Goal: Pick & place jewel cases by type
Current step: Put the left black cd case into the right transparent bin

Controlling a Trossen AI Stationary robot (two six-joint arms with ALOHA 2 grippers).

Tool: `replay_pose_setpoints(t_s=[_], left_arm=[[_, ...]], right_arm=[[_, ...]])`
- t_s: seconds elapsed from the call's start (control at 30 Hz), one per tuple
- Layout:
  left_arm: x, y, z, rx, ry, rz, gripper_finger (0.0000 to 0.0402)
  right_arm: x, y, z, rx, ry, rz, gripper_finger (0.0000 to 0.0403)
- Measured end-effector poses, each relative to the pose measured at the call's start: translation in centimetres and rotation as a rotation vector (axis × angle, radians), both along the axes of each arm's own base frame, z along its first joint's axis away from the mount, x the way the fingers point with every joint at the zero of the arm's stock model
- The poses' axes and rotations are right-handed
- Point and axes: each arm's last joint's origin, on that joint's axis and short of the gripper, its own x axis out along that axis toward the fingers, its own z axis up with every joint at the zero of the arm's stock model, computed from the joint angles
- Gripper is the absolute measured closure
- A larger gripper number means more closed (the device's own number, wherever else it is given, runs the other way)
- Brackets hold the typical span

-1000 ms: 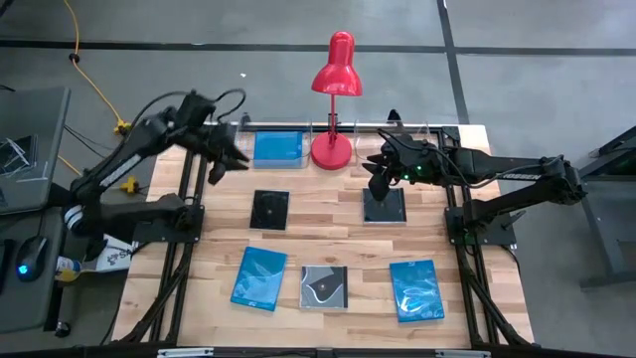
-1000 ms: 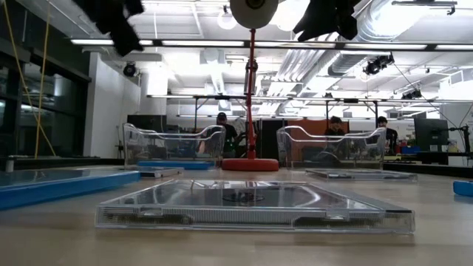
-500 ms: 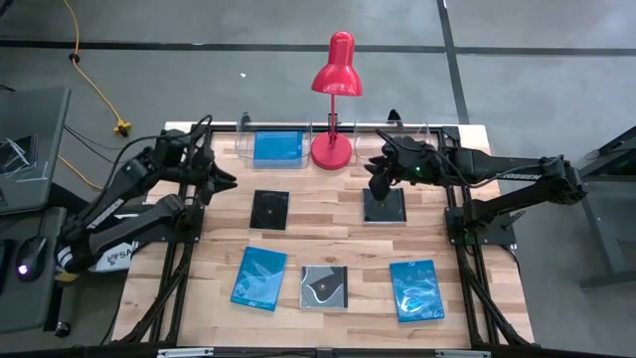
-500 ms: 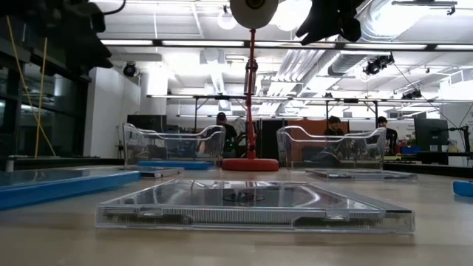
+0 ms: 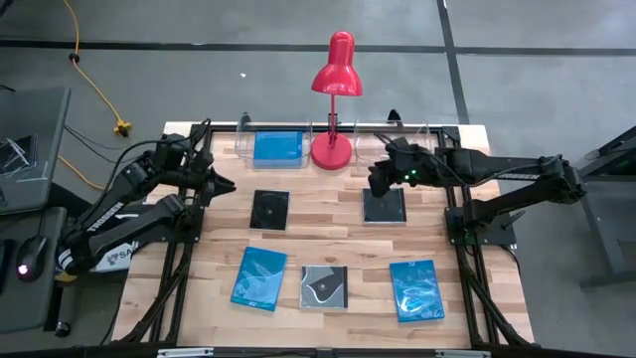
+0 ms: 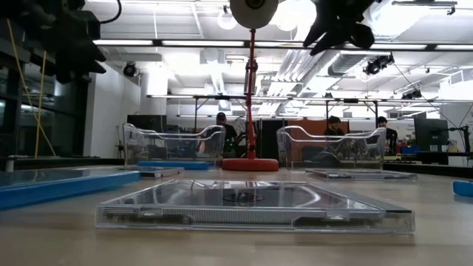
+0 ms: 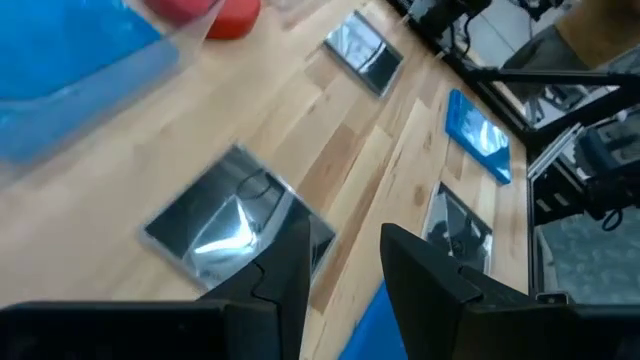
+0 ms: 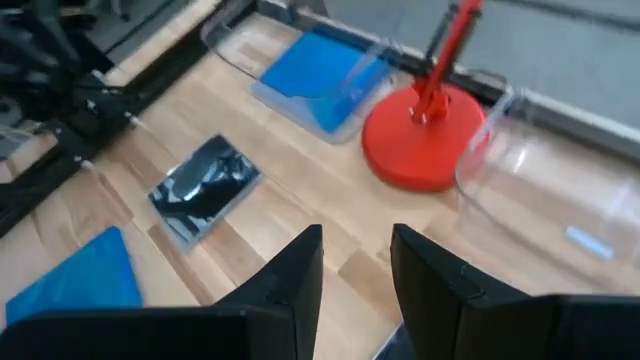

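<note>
The whole surface [image 5: 328, 239] is seen from straight overhead, level from its edge, and obliquely close from both wrists, the red lamp [image 5: 334, 99] being shared.

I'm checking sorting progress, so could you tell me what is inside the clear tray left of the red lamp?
One plain blue jewel case lies flat in that clear tray. Whether anything lies beneath it cannot be seen.

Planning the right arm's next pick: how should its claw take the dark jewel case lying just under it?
The dark jewel case lies flat on the table. Probably best to descend from straight above with the right claw and pinch two opposite thin edges, since the broad face offers nothing to grip.
</note>
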Motion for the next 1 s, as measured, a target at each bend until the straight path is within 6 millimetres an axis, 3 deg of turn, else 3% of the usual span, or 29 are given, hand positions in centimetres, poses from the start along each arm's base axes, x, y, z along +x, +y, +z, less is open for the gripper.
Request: replay_pose_setpoints(t_s=[0.13,0.37,0.63,1.0], left_arm=[[0.2,-0.3,-0.7,-0.054,0.039,0.001,0.0282],[2.3,-0.7,-4.6,-0.194,0.019,-0.04,0.0282],[3.4,-1.7,-8.3,-0.26,0.084,0.053,0.0282],[3.7,-3.4,-9.8,-0.304,0.174,0.111,0.0282]], right_arm=[[1.3,0.6,-1.4,0.032,0.051,-0.004,0.0299],[4.2,0.9,-4.8,0.084,0.148,-0.024,0.0299],[7.6,0.4,-6.6,0.137,0.059,0.058,0.0299],[11.0,-1.3,-9.8,0.276,-0.017,0.153,0.0299]])
